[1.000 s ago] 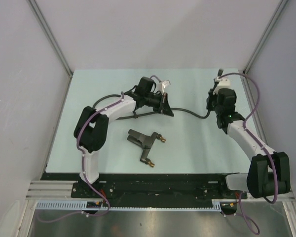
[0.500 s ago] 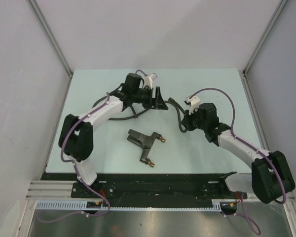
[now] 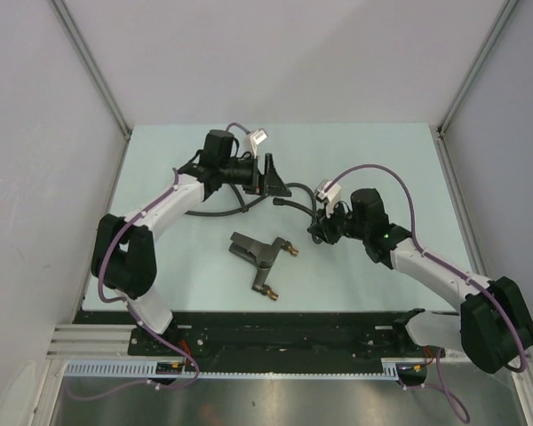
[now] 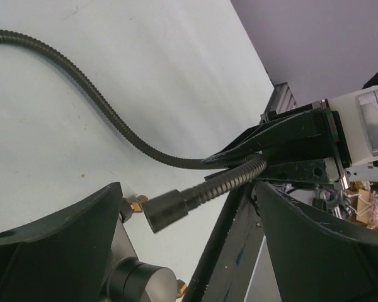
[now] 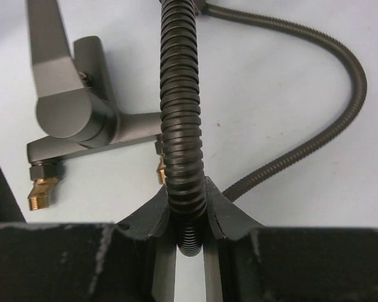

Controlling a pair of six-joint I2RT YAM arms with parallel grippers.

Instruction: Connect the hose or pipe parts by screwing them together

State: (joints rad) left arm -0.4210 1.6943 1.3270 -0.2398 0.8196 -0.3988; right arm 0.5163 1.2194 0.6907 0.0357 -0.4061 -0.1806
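Note:
The dark-grey ribbed hose (image 3: 211, 211) curls across the far part of the table. My right gripper (image 3: 323, 228) is shut on the hose (image 5: 181, 126) a short way behind its end. In the left wrist view that dark cylindrical end (image 4: 167, 211) hangs free in the air between the wide-open fingers of my left gripper (image 4: 188, 192), touching neither. In the top view my left gripper (image 3: 275, 177) stands open just left of the hose end. The forked fitting (image 3: 261, 254) lies flat mid-table, its brass tips (image 5: 41, 190) just below and left of the held hose.
The rest of the hose loops back behind my left arm (image 3: 173, 200) and lies on the pale green table (image 3: 382, 160). Grey walls close in both sides and the back. A black rail (image 3: 275, 324) runs along the near edge.
My left gripper has opened, drawing back to the left. My right arm has swung left and nearer, carrying the hose end towards the fitting.

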